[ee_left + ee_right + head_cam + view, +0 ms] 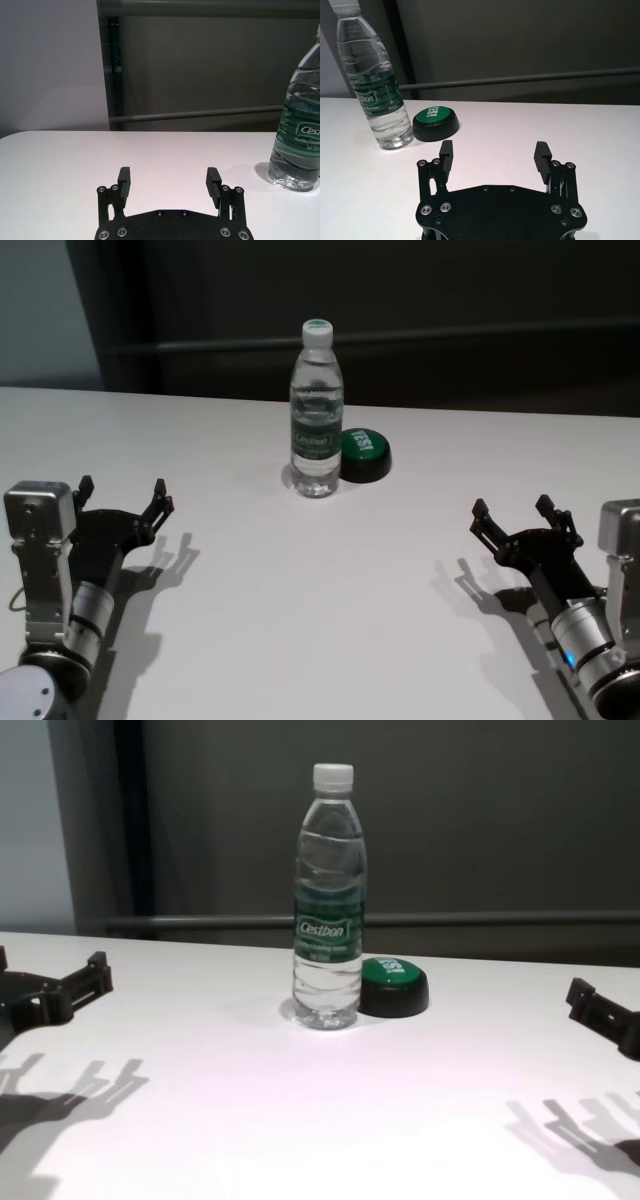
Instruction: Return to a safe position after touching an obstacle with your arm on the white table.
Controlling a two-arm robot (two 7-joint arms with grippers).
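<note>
The obstacle, a clear water bottle (316,415) (329,900) (373,85) (299,135) with a white cap and green label, stands upright at the far middle of the white table (330,590). My left gripper (124,497) (169,184) hovers low over the near left of the table, open and empty, well apart from the bottle. Over the near right, my right gripper (514,518) (494,155) is also open and empty. Both point toward the far side.
A low black button with a green top (364,453) (436,122) (392,985) sits just right of the bottle, almost touching it. A dark wall with a horizontal rail (500,918) runs behind the table's far edge.
</note>
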